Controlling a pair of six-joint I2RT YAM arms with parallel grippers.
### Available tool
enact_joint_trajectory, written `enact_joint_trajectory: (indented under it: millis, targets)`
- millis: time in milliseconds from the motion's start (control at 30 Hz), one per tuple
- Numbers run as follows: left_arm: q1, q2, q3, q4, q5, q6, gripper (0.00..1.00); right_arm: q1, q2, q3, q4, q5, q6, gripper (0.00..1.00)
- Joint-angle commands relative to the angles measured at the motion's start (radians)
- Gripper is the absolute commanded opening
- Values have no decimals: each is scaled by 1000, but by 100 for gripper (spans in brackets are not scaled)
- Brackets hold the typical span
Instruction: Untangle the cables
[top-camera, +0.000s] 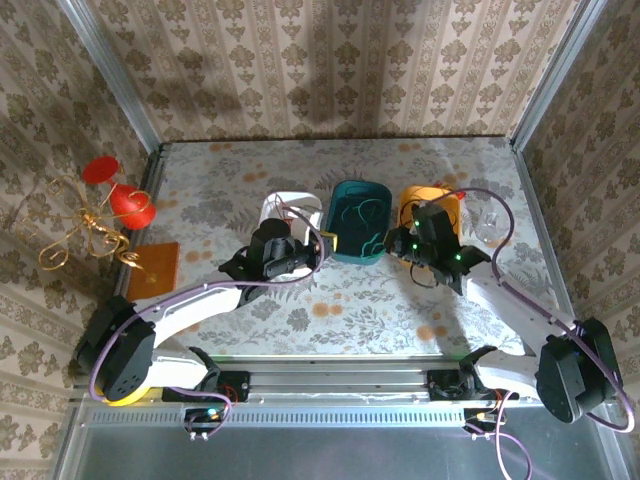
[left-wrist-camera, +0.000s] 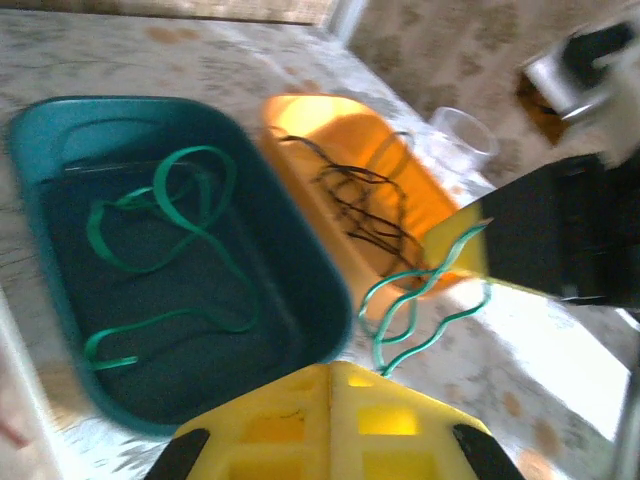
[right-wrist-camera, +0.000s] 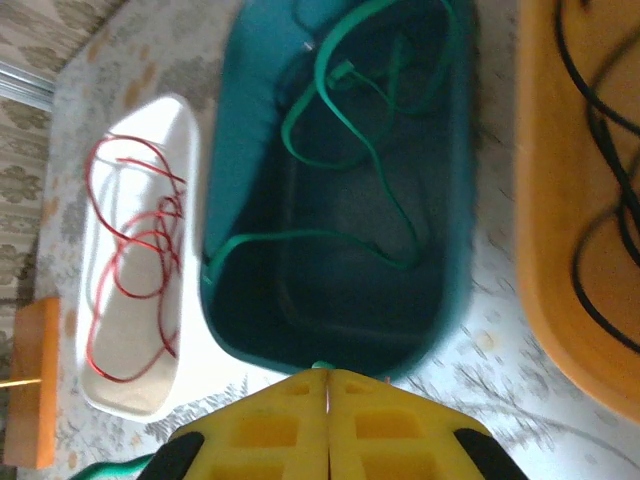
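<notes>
We find the left gripper (left-wrist-camera: 331, 372) clenched, its yellow fingers pressed together with nothing between them. In the overhead view it (top-camera: 320, 244) sits at the near edge of the teal tray (top-camera: 345, 250), on the tray's left side.

The right gripper (right-wrist-camera: 328, 376) is likewise clamped. A short green end shows at its fingertips, and in the left wrist view it (left-wrist-camera: 452, 250) is seen pinching a loose green cable (left-wrist-camera: 410, 312). That cable trails in wavy loops from the fingers over the table (left-wrist-camera: 530, 360), just beside the near ends of the teal tray (left-wrist-camera: 312, 290) and the orange tray (left-wrist-camera: 300, 125). We cannot tell whether the loops rest on the table.

The other cables are sorted by colour:
- A green cable (right-wrist-camera: 372, 170) lies coiled loosely inside the teal tray (right-wrist-camera: 240, 150).
- A black cable (right-wrist-camera: 600, 150) lies in the orange tray (right-wrist-camera: 540, 200).
- A red cable (right-wrist-camera: 140, 250) lies in the white tray (right-wrist-camera: 190, 140).

The three trays stand side by side, white on the left, teal in the middle and orange on the right. Neither gripper touches the cables lying inside them.
</notes>
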Motion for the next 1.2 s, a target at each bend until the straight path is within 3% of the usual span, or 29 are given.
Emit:
enact_joint_trajectory:
  millis: [0,133,333,467,633,667,733,767,800,900,1033,1167]
  targets:
    - [13,-17,-13,-103,-248,-64,0,-2,102,106,-11,-6,-58,10]
    - [15,-65,-33,-229,-429,-88,0,-15,264,211,-19,-31,-82,17]
    - [36,-181,-80,-345,-577,-101,0,-33,362,317,-50,-56,-113,50]
    - [65,-283,-118,-399,-634,-96,0,-34,291,300,-90,0,-147,55]
    - [90,-420,-154,-529,-766,-54,2,-49,42,147,-132,164,-177,59]
    - [100,-445,-158,-560,-789,-46,13,-53,-17,113,-146,219,-184,61]
    - [123,-508,-165,-636,-857,-21,54,-58,-163,29,-192,375,-220,66]
    - [132,-536,-166,-674,-902,-14,82,-60,-237,-11,-196,438,-249,76]
    - [144,-569,-171,-712,-957,-2,100,-61,-317,-67,-181,517,-283,97]
    - [199,-649,-201,-744,-1057,78,100,-61,-565,-273,-46,727,-398,100]
    - [316,-681,-250,-702,-1110,95,100,-63,-807,-557,304,757,-641,100]
    - [487,-613,-279,-600,-1007,71,100,-74,-749,-658,436,885,-666,100]
